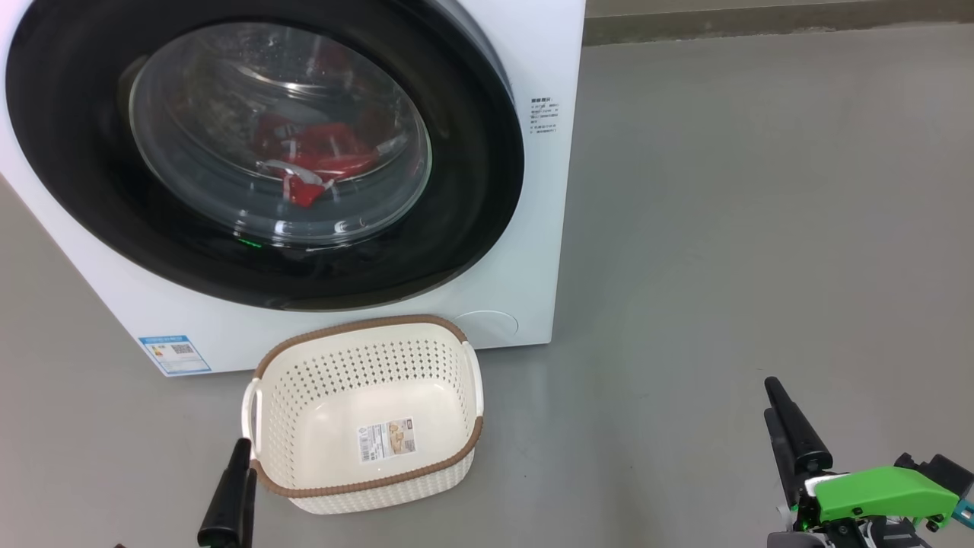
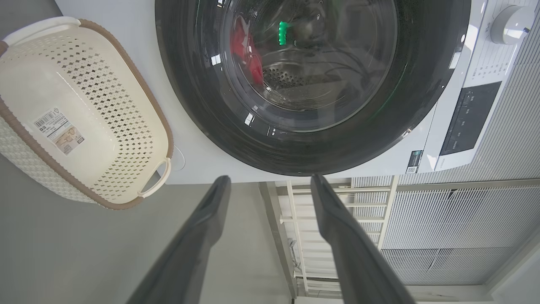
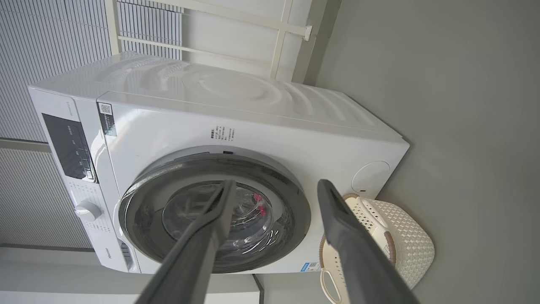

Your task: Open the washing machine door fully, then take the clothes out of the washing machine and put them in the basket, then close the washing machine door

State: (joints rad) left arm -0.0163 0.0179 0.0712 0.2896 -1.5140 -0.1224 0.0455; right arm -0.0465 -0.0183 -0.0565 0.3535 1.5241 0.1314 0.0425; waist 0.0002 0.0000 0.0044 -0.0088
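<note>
Black and glossy, the rim of the washing machine door stands a little off the white front of the washing machine. The door is slightly ajar, so the step in hand is the first one: swinging it fully open. Behind the bulging glass the clothes, red with white trim, lie low in the drum. The basket stands empty on the grey floor, just in front of the machine's foot and below the door.

Left gripper: fingers spread wide with nothing between them, pointing toward the machine's front and apart from it. Right gripper: likewise spread and empty, well back from the machine, facing the door and basket.

Suggested technique: no handle or catch is plainly visible, so first settle which edge of the door is free. The grey band along the rim on the robot's right hints at that side, though this is a judgement only. Hook one fingertip behind that edge rather than pinching the slick, curved rim, which would probably slip. Pull along the door's arc, not straight back, and carry it through until it stands clear of the opening.

Hazard: the basket sits near the door's likely sweep, so the arm should pass above it without nudging it.
</note>
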